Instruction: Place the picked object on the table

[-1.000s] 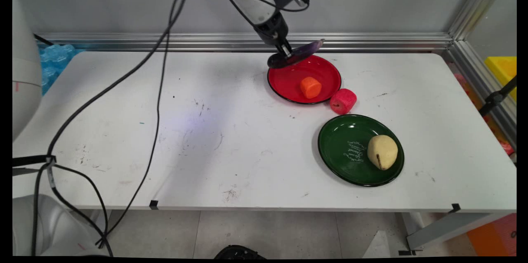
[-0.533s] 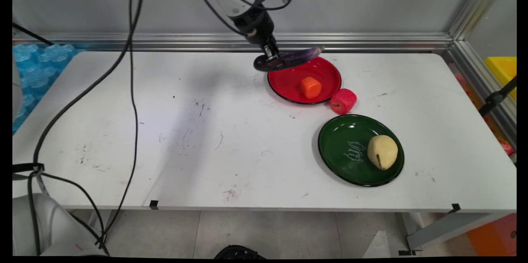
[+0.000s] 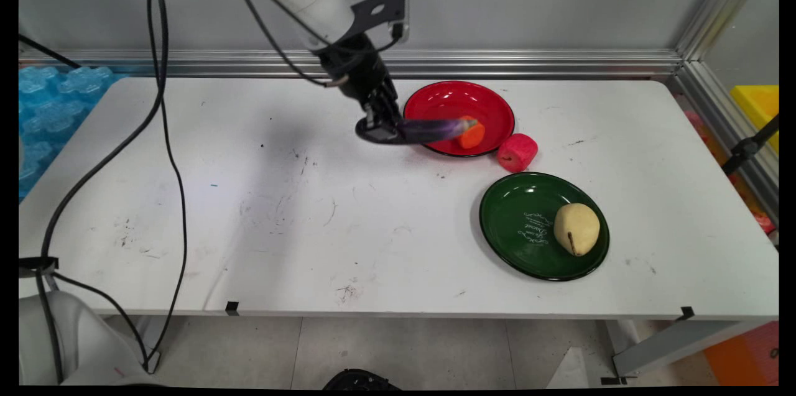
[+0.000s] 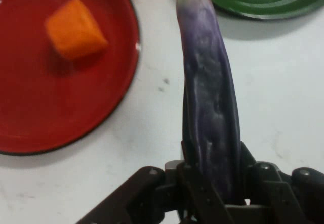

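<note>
The gripper (image 3: pixel 380 130) hangs above the table (image 3: pixel 249 209), at about nine o'clock from the red plate (image 3: pixel 448 101), its jaws closed tight round the thick end of a purple eggplant (image 3: pixel 432 128). The eggplant is in the air, lying level and pointing toward three o'clock, its tip over the plate's middle beside the orange piece (image 3: pixel 472 133). A pink piece (image 3: pixel 517 151) sits on the table at the plate's four o'clock. Further, toward five o'clock, a green plate (image 3: pixel 525 222) carries a pale pear (image 3: pixel 577 229). The eggplant rests on nothing yet.
</note>
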You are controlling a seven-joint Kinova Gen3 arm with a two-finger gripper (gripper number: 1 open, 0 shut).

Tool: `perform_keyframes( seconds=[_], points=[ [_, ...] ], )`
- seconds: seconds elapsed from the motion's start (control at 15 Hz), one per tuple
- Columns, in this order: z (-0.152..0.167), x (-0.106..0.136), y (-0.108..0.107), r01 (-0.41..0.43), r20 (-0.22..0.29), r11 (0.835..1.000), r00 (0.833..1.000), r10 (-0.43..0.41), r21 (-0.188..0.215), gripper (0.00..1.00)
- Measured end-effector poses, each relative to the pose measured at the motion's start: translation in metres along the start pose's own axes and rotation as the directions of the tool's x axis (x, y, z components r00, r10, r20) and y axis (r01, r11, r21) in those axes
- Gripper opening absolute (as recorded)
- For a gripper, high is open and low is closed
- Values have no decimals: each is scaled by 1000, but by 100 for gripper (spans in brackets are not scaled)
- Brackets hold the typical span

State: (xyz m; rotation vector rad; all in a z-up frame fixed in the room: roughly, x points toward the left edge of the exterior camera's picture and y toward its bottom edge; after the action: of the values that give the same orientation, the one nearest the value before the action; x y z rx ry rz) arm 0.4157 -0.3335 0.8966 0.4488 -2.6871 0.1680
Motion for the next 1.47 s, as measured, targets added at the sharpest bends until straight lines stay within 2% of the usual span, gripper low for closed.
perform_keyframes(
  seconds=[0.47, 1.0, 1.47],
  points=[
    [32, -24, 34, -61, 32, 995, 997, 64, -80, 0],
    [68, -41, 74, -88, 46, 983, 994, 96, -162, 0],
    [104, -40, 99, -92, 33, 976, 994, 100, -197, 0]
  ],
)
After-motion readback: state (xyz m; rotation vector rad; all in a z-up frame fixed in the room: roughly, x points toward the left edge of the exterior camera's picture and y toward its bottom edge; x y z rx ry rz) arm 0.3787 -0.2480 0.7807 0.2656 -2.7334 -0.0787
